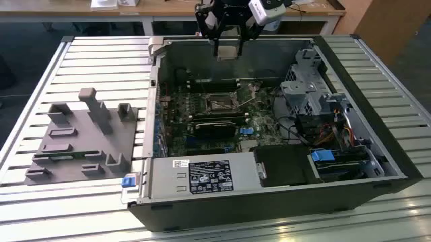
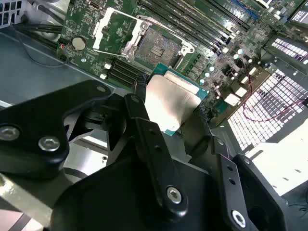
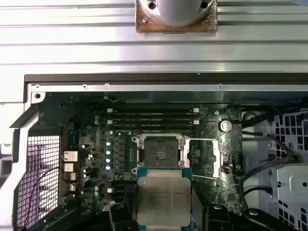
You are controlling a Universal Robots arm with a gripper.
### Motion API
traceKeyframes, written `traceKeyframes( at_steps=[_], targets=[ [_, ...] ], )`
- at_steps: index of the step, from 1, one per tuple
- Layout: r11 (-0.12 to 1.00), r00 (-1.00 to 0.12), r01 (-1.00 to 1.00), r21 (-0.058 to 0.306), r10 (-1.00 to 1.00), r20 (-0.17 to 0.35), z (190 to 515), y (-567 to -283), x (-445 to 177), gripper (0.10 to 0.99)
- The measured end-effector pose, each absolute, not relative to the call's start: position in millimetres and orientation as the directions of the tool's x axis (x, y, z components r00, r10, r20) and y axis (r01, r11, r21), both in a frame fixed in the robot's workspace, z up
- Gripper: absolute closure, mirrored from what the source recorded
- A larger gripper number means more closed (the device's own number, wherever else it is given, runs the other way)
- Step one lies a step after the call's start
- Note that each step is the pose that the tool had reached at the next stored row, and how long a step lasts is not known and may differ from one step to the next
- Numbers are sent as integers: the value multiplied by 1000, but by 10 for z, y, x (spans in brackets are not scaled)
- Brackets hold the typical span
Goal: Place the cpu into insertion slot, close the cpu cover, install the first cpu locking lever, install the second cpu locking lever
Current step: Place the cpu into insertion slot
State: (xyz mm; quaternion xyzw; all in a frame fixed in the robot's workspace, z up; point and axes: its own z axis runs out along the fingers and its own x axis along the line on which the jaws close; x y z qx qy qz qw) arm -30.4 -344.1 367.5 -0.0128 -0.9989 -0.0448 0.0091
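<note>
Fingers (image 2: 144,125) clamp the cpu (image 3: 163,197) flat, high over the case (image 1: 283,204) by its far wall; the open insertion slot (image 3: 160,150) lies below, nearer.

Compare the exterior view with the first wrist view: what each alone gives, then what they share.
Exterior view: a grey fixture block with upright pegs on the slatted metal table, at the exterior view's left, and a silver labelled box. First wrist view: a round grey mount on a brown square plate, and a round silver coin battery. Both: the black end effector gripping the silvery-grey square cpu, clear of the empty square black insertion slot.
</note>
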Motion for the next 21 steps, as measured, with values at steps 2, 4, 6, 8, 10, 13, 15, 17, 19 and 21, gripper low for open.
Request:
traceKeyframes(
  at_steps=[2, 4, 6, 8, 10, 13, 15, 17, 19, 21],
  targets=[
    [996, -1000, 26, 89, 25, 19, 3675, -3441, -304, 549],
    [996, -1000, 26, 89, 25, 19, 3675, -3441, -304, 549],
    [996, -1000, 26, 89, 25, 19, 3675, -3441, -304, 549],
    [996, -999, 28, 89, 27, 19, 3675, -3441, -304, 549],
    [995, -999, 35, 89, 33, 19, 3675, -3441, -303, 549],
    [995, -999, 51, 89, 50, 19, 3675, -3441, -303, 549],
    [994, -998, 61, 89, 59, 19, 3675, -3441, -303, 549],
    [994, -998, 69, 89, 67, 19, 3675, -3441, -304, 549],
    [993, -997, 77, 89, 75, 19, 3675, -3441, -304, 549],
    [992, -996, 85, 89, 83, 19, 3675, -3441, -304, 549]
  ],
)
